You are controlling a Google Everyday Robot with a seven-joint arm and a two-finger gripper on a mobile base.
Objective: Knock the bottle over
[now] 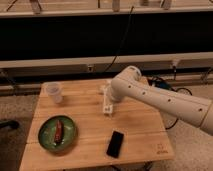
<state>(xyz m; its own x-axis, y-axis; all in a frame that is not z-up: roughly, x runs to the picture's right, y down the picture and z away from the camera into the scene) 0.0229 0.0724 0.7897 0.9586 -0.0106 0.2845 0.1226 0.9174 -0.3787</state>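
The bottle is small, slim and whitish, and stands near the middle of the wooden table. My white arm reaches in from the right, with its thick wrist housing just right of the bottle. The gripper shows only as a pale part at the arm's left end, right above and behind the bottle's top and very close to it. I cannot tell whether it touches the bottle.
A translucent plastic cup stands at the table's back left. A green plate with a reddish item lies at the front left. A flat black phone lies at the front middle. Cables lie on the floor to the right.
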